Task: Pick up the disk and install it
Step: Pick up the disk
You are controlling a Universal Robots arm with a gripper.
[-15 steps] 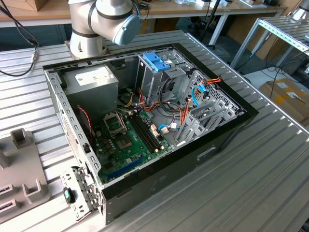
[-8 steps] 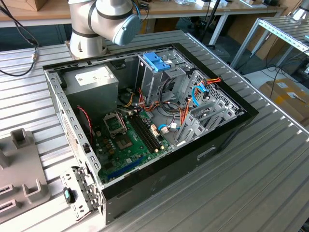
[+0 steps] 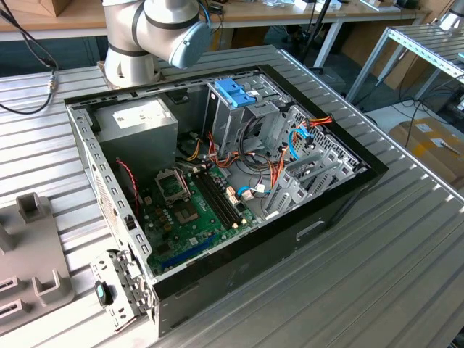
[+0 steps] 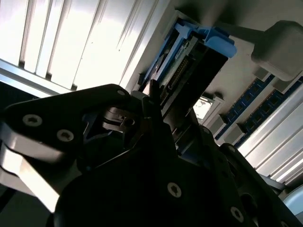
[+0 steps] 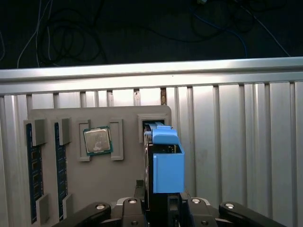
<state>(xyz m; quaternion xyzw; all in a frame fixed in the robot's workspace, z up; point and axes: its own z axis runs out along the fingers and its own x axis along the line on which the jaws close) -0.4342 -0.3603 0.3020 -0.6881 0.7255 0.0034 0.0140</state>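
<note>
Disk (image 5: 166, 161) is seen end-on in the first wrist view. It stands on its thin edge with its far end at the dark slot (image 5: 152, 122) of the grey tray (image 5: 123, 175). Whether that end sits in the slot or just clear of it cannot be told.

The gripper (image 4: 163, 106) is judged clamped on the disk. The drive runs out from between the jaws, and one finger (image 4: 152, 91) is laid against its side in the second wrist view (the other finger is hidden behind the drive). The edge-up hold across the flat faces is judged to suit a straight pull along the slot, with no twist.

Look of the disk: a dark metal body is framed by a light blue plastic carrier, with a blue tab at the far end. A row of small contacts is made out along one edge in the second wrist view.

Outward on the tray, a CPU (image 5: 98, 140) is set in its own recess just beside the slot. RAM sticks (image 5: 34, 175) are laid in channels further along. Each part is pocketed, presumably so that nothing slides. The tray rests on a ribbed metal table (image 5: 236, 142).

In the exterior view an open case (image 3: 312, 217) is noted, with a metal cage (image 3: 243, 123) topped by a blue bracket (image 3: 235, 93). Installing is not yet done.
</note>
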